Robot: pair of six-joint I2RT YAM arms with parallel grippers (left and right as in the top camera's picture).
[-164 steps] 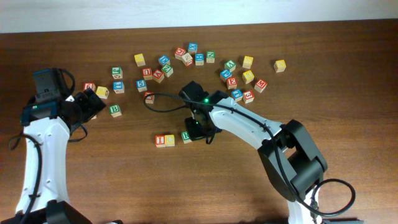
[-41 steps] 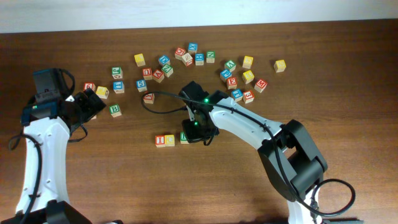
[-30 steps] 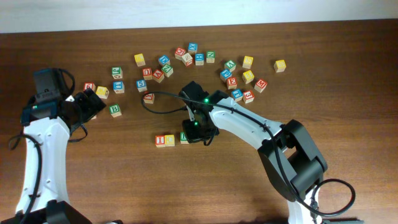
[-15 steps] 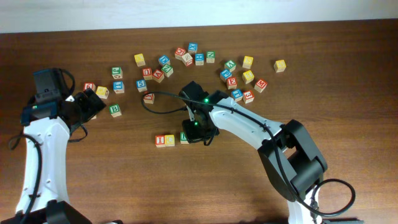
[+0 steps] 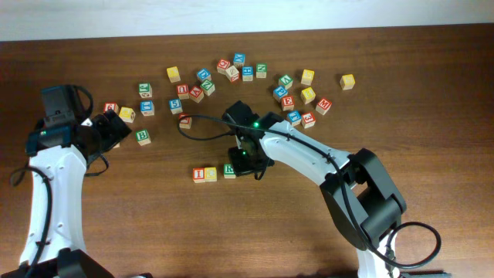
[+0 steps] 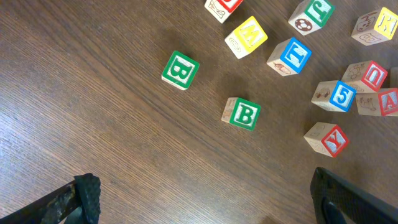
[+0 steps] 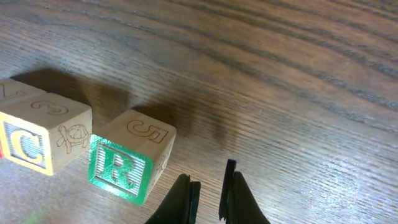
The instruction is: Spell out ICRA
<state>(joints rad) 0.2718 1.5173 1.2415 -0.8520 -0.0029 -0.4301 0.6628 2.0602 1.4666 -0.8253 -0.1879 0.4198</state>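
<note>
**Entry: letter row, partly laid**

- Row: laid near the middle of the table point(image 5: 139, 232). The I block point(image 5: 199, 174) and the C block point(image 5: 211, 174) are set side by side and touching. The R block point(image 5: 230, 171) is set just to the right of the C block and turned slightly askew. A thin gap between the two is seen from overhead.
- Change noted: half a second earlier the R block was already mostly in view beside the right gripper point(image 7: 208, 199). Its green letter face is now fully exposed. The I and C blocks are found where they were.
- Right gripper: its fingers are pressed almost together with nothing between them. It is held just beside the R block, on the side away from the C block, and no contact is seen.
- Left gripper point(image 6: 204, 193): its fingers are spread wide with nothing between them. It is held over bare wood at the left of the table, its place unchanged.
- A block point(image 6: 388, 101): seen at the right edge of the left wrist view, cut off by the frame. It lies among the scattered blocks point(image 5: 293, 96), close beside a red U block point(image 6: 373, 74) and well apart from the row.
</note>
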